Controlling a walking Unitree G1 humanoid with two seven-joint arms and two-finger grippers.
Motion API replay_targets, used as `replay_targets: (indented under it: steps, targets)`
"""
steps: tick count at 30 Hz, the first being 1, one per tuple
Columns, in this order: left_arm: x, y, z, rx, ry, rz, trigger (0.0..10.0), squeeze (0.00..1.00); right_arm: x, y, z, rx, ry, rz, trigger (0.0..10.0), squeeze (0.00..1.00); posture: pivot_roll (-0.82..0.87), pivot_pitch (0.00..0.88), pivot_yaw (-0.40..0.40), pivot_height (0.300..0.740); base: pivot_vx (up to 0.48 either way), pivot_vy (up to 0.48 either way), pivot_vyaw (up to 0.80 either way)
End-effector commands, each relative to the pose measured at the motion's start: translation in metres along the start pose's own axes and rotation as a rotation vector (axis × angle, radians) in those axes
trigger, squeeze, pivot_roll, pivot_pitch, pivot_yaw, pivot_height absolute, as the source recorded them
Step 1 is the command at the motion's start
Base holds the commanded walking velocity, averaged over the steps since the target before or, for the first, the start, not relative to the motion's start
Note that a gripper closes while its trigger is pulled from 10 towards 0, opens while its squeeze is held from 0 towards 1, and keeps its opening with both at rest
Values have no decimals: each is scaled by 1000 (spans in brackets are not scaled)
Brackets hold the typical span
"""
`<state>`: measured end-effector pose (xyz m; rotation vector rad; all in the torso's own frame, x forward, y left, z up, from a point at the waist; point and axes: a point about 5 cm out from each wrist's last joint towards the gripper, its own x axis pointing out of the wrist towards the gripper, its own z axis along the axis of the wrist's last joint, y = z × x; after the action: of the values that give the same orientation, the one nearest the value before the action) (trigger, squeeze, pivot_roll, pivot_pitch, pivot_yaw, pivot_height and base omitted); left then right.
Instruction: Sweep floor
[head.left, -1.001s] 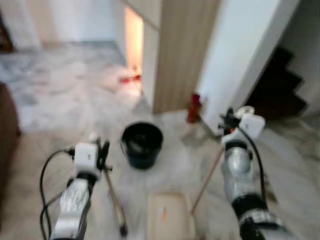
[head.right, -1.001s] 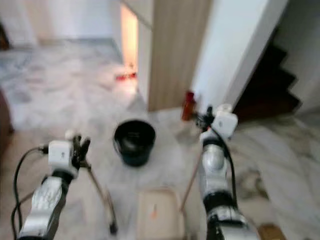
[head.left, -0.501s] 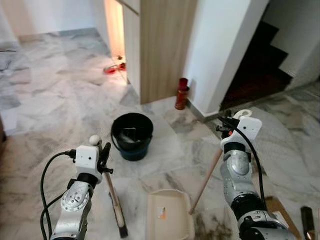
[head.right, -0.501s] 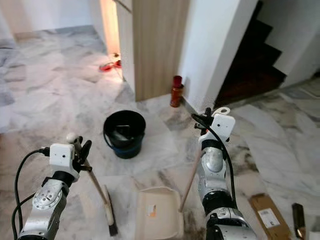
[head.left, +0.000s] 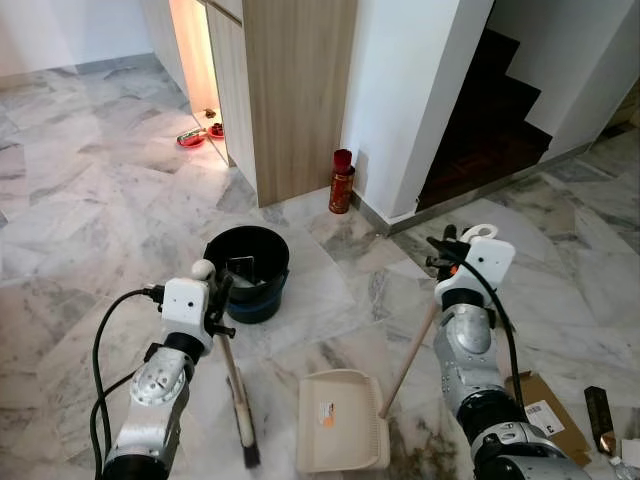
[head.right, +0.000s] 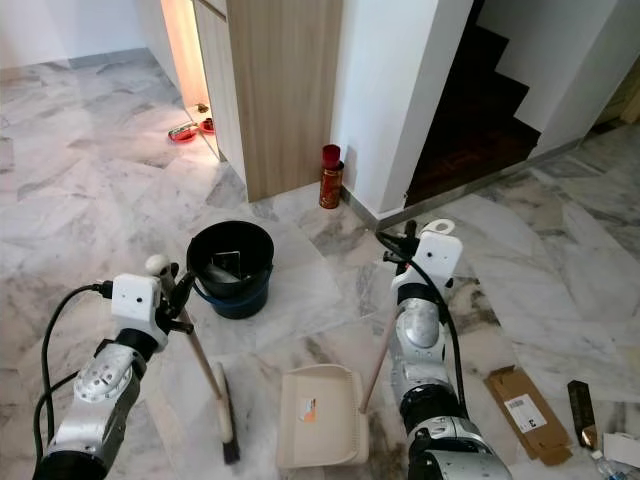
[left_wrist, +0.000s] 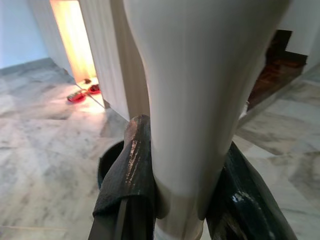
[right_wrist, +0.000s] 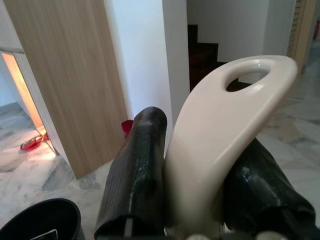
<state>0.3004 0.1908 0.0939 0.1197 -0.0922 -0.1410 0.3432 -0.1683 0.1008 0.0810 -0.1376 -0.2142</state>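
Nearest: dustpan (head.left: 343, 436) flat on the marble floor (head.left: 90, 230), a small sticker inside. Left claw (head.left: 215, 301) pinching the broom (head.left: 237, 400), head on the floor beside the pan. Right claw (head.left: 447, 255) pinching the dustpan handle (head.left: 408, 360). Beyond: black bucket (head.left: 246, 272), contents hard to make out. Farther: red bottle (head.left: 341, 182) by the wall.

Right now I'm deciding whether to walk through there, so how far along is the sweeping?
Done: both tools are in hand. The left gripper is shut on the broom, the right gripper on the dustpan handle.

In hand: the broom head and dustpan rest on the marble floor near the black bucket.

Left: the sweeping itself; a flattened cardboard box lies on the floor to the right.
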Motion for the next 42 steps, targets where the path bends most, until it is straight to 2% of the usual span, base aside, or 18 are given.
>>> replay_targets:
  steps: [1, 6, 14, 18, 23, 30, 35, 42]
  targets:
    - [4, 3, 3, 6, -14, 11, 10000, 0, -2, -2, 2, -8, -26, -2, 10000, 0, 146, 0, -14, 740, 0, 0, -800]
    - [4, 1, -3, 44, 12, 23, 10000, 0, -8, -10, -3, -28, -21, -16, 10000, 0, 124, 0, -6, 740, 0, -161, -800]
    - [4, -3, -4, 14, 11, 19, 10000, 0, -8, -12, -3, -37, -23, -17, 10000, 0, 117, 0, -14, 740, 0, -157, -800]
    - [4, -3, -4, 6, 4, 31, 10000, 0, -6, -11, -2, -47, -18, -2, 10000, 0, 141, 0, -45, 740, 0, 0, -800]
    - [1, 10, -1, 7, -21, 86, 10000, 0, 0, -1, 2, -38, -18, 27, 10000, 0, 152, 0, -73, 740, 0, 0, -800]
    - [1, 10, -1, -11, -29, 103, 10000, 0, 4, 0, 7, -47, -33, 43, 10000, 0, 145, 0, -88, 740, 0, 0, -800]
    - [6, 4, -1, -29, -35, 96, 10000, 0, 8, -7, 12, -55, -52, 33, 10000, 0, 140, 0, -94, 740, 0, 0, 0]
    - [8, 9, 1, -23, -39, 98, 10000, 0, 7, -5, 9, -44, -36, 25, 10000, 0, 151, 0, -87, 740, 0, 0, 0]
